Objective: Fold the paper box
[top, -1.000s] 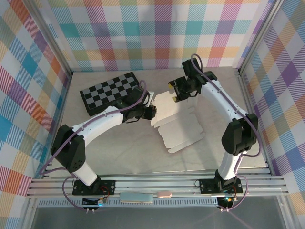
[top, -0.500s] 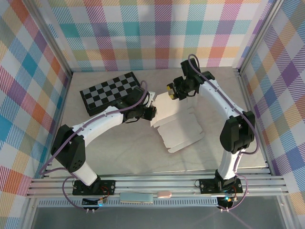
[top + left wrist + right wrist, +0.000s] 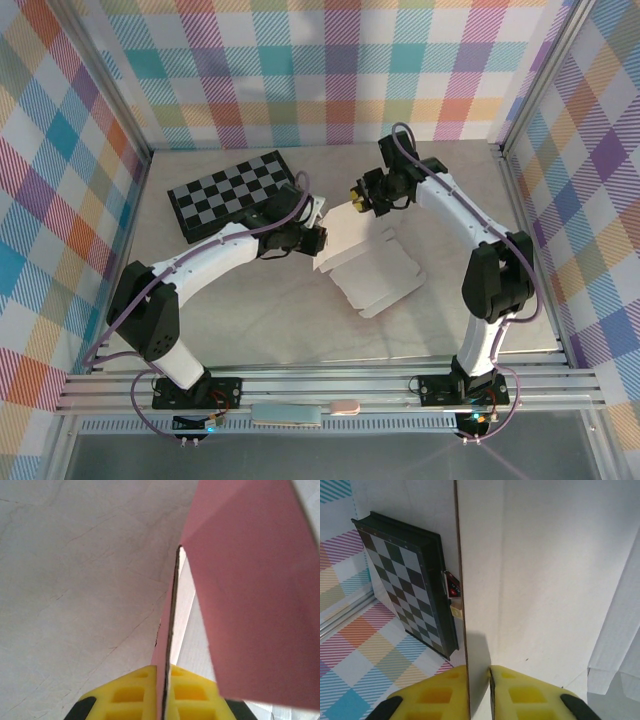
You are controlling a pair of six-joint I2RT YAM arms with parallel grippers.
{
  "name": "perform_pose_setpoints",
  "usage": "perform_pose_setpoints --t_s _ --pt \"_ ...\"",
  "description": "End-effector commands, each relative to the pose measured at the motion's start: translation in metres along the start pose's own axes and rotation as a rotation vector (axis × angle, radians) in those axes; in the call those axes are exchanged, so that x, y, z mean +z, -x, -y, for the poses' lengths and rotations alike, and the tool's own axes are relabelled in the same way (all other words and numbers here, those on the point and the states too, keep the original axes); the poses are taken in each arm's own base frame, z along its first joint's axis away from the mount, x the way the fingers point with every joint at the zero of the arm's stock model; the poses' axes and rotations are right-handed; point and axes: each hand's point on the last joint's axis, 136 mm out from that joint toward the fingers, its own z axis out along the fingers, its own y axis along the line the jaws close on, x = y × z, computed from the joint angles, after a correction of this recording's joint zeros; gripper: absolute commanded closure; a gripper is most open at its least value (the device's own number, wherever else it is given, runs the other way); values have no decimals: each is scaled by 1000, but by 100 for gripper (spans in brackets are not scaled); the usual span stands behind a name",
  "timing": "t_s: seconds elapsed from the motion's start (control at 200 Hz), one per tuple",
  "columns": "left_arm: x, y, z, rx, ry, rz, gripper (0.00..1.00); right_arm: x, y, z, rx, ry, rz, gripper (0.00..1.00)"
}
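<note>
In the top view the two arm bases sit on the rail at 6 o'clock, and the pale grey surface (image 3: 250, 320) runs away from them. Just right of the middle lies the paper box (image 3: 372, 270), an unfolded sheet with its whitish side up. Its near part rests flat on the surface, with small flaps along the 4 o'clock edge. Its far panel tilts up off the surface toward 11 o'clock.

The left gripper (image 3: 320, 238) meets the sheet at its 9 o'clock edge. The right gripper (image 3: 357, 197) meets it farther back, at the 12 o'clock corner.

In the left wrist view the jaws stand narrow. Their yellow pads (image 3: 125, 697) press from both sides on the thin card edge, and the pink face of the box rises toward 1 o'clock over the bare surface.

In the right wrist view the jaws are also narrow. The yellow pads sit at 6 o'clock on either side of the whitish panel, closing on it.

Beyond the box, at its 10 o'clock, a black-and-grey checkered board (image 3: 232, 190) lies flat on the surface, near the left gripper but apart from the sheet. Plaid walls (image 3: 330, 70) close the space at 12 o'clock.
</note>
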Motion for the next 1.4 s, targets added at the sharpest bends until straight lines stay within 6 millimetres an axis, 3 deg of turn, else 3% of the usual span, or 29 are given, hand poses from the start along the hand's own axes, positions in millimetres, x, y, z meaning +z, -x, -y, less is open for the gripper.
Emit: perform_pose_setpoints --t_s 0.0,0.16,0.38,0.48,0.59,0.725,0.88,1.115,1.255,1.395 --pt "-10 31 2 -17 -47 115 100 -3 4 18 -18 -29 19 85" --pt "-10 29 -2 -26 -64 110 100 2 6 29 -28 4 30 88" --pt "-11 29 0 -25 -98 104 100 -2 16 22 -72 128 108 100" --pt "-12 31 -3 -51 -110 102 100 -3 21 25 -47 173 139 100" --pt "-25 36 -13 -136 -115 101 78 -7 25 32 10 181 172 100" --pt "-61 53 -15 -314 -119 162 51 -13 28 32 58 179 195 100" --pt "-81 69 -3 -624 -177 150 51 -18 28 30 102 181 203 100" --pt "-65 74 23 -875 -186 75 53 -20 29 28 116 180 209 100" --pt "-48 68 23 -899 -129 39 53 -20 28 28 121 182 205 100" --pt "-32 67 36 -896 -144 13 52 -23 27 28 119 185 207 100"
